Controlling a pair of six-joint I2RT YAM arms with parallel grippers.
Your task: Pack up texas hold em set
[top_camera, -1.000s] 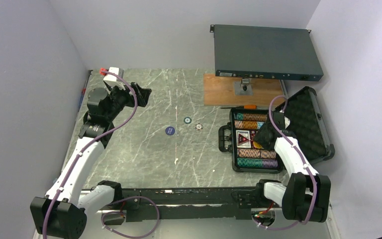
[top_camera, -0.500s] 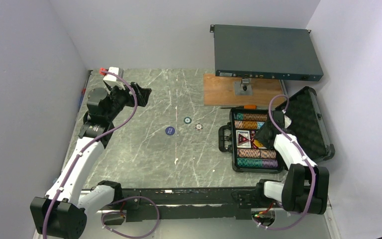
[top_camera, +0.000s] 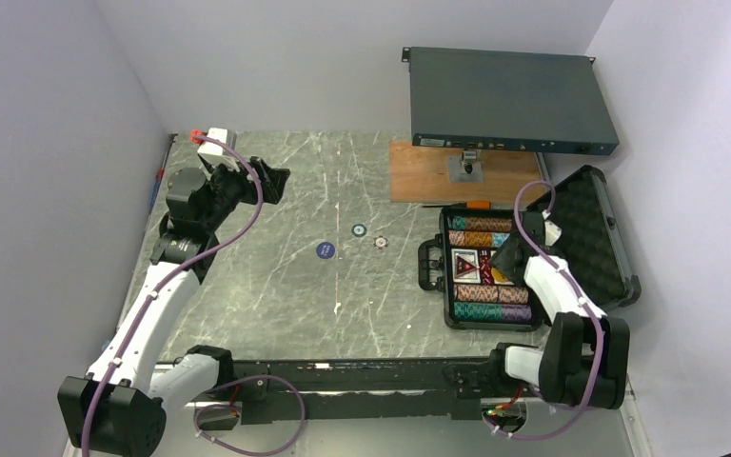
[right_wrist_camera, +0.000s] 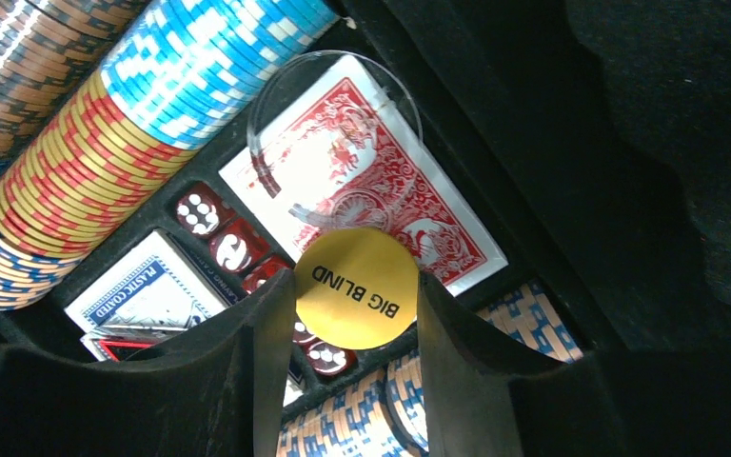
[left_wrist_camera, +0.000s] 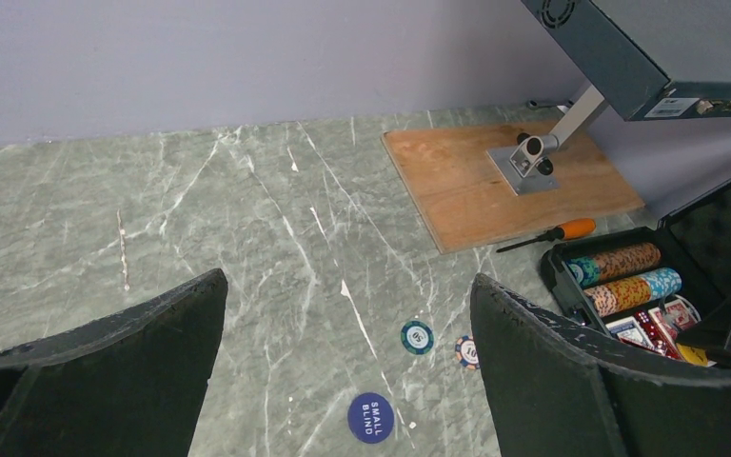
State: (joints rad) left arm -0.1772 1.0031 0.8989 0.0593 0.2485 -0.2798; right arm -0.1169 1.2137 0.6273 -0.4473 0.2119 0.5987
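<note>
The black foam-lined case (top_camera: 445,286) lies open at the right, its lid (top_camera: 585,238) leaning back. Inside are striped chip rows (right_wrist_camera: 105,171), a red card deck (right_wrist_camera: 381,181), a blue deck (right_wrist_camera: 143,295) and red dice (right_wrist_camera: 219,228). My right gripper (right_wrist_camera: 355,286) hovers low over the case's middle, shut on the yellow BIG BLIND button (right_wrist_camera: 356,288) by its edges. On the table lie a blue SMALL BLIND button (left_wrist_camera: 370,417), a teal chip (left_wrist_camera: 417,337) and an orange-rimmed chip (left_wrist_camera: 465,350). My left gripper (left_wrist_camera: 347,279) is raised at the far left, open and empty.
A dark rack-mount box (top_camera: 509,100) stands on a bracket above a wooden board (top_camera: 428,176) at the back. An orange-handled screwdriver (left_wrist_camera: 557,231) lies between board and case. A clear round disc (right_wrist_camera: 333,95) rests on the red deck. Walls close in left and right.
The right arm's elbow has swung slightly and its gripper has edged a little farther over the case with the yellow button. The left arm has not moved.
</note>
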